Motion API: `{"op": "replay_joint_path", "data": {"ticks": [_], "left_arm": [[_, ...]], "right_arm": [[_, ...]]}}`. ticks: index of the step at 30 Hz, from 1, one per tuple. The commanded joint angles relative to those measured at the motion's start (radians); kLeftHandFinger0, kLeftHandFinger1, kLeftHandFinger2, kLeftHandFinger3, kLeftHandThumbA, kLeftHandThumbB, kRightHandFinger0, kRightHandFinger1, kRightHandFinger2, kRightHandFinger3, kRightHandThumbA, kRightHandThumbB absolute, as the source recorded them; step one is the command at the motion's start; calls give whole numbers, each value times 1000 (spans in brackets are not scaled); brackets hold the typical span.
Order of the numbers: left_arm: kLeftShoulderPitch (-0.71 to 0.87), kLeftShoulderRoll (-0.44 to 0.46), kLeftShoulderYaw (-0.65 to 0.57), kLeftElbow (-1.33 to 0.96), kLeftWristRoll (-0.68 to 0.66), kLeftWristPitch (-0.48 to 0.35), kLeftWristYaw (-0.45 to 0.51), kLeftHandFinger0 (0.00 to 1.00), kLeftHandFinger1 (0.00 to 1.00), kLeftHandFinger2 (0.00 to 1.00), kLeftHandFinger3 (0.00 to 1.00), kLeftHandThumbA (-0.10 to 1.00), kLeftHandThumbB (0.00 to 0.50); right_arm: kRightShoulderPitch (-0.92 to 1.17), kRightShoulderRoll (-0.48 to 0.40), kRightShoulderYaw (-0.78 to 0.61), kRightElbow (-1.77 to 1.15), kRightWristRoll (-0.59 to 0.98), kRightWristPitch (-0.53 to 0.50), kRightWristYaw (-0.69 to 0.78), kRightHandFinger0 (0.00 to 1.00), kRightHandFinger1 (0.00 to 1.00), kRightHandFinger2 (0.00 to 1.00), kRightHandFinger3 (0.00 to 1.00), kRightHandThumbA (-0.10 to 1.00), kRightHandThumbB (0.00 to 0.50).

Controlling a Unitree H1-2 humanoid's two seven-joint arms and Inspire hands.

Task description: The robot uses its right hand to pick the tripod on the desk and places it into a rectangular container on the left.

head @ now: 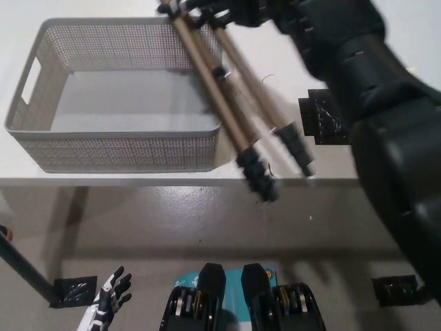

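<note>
The tripod (227, 103), with bronze legs and black feet, hangs tilted in the air. Its upper end is over the far right corner of the grey mesh container (41, 148), and its feet reach out past the desk's front edge. My black right hand (231, 10) is at the top of the picture, shut on the tripod's upper end, and motion blurs the grip. The black right arm runs across the right side of the picture. My white left hand (107, 310) rests low at the lower left, below the desk, with its fingers apart and nothing in it.
The container stands on the white desk (138, 176) at the left with nothing inside it. A flat black piece (320, 117) lies on the desk beside my right arm. Below the front edge is grey floor, with a black foot plate (396, 289) at the lower right.
</note>
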Motion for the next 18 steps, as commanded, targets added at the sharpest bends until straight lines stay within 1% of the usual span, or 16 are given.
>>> {"op": "replay_joint_path", "data": {"ticks": [1,2,3,4,6,7,8,9,10,11,12,13,14,15,16,18], "left_arm": [[15,11,-14,-49,16,-18,-13,1000,1000,1000,1000,1000,112],[15,9,-17,-50,19,-17,-12,1000,1000,1000,1000,1000,113],[16,9,-19,-52,20,-16,-12,1000,1000,1000,1000,1000,118],[16,10,-21,-50,21,-22,-14,1000,1000,1000,1000,1000,112],[15,14,-25,-53,20,-25,-19,1000,1000,1000,1000,1000,117],[15,16,-27,-56,14,-25,-23,1000,1000,1000,1000,1000,114],[16,18,-28,-61,7,-19,-27,1000,1000,1000,1000,1000,113],[17,22,-29,-66,5,-17,-30,1000,1000,1000,1000,1000,114],[15,23,-32,-72,9,-9,-30,1000,1000,1000,1000,1000,118],[13,21,-34,-74,12,-4,-29,1000,1000,1000,1000,1000,118],[13,20,-36,-76,13,-2,-29,1000,1000,1000,1000,1000,118],[11,21,-39,-74,16,-6,-30,1000,1000,1000,1000,1000,110],[9,22,-42,-74,17,-8,-32,1000,1000,1000,1000,1000,111],[5,23,-43,-68,27,-18,-28,1000,1000,1000,1000,1000,107],[1,22,-45,-64,35,-25,-23,1000,1000,1000,1000,1000,110],[2,24,-48,-67,35,-25,-24,1000,1000,1000,1000,1000,94]], "right_arm": [[-180,71,150,-12,-139,-172,-87,0,56,560,620,-100,195],[-179,74,170,-9,-143,-177,-88,0,57,557,608,-100,193],[-172,85,193,-5,-152,-190,-98,0,66,553,443,-100,204],[-167,93,218,-3,-166,-200,-107,0,102,574,366,-100,214],[-153,116,302,9,-218,-226,-135,0,243,673,207,-100,223],[-142,126,334,12,-238,-245,-170,0,284,702,163,-100,227],[-134,127,353,14,-246,-265,-197,0,324,734,178,-100,224],[-118,130,398,15,-281,-305,-253,44,418,780,245,-100,236],[-113,132,436,17,-309,-318,-277,311,747,1000,542,-88,234],[-112,132,453,19,-316,-321,-280,633,944,1000,702,15,276],[-112,131,465,21,-318,-325,-282,760,951,1000,695,52,283],[-116,134,480,23,-320,-327,-271,718,811,894,952,303,332],[-120,138,476,24,-306,-325,-256,786,974,1000,1000,423,387],[-124,141,466,25,-289,-318,-239,934,1000,1000,1000,454,394],[-128,144,473,28,-288,-320,-220,1000,1000,1000,1000,548,420],[-125,148,506,29,-321,-335,-230,1000,1000,1000,1000,598,391]]}}
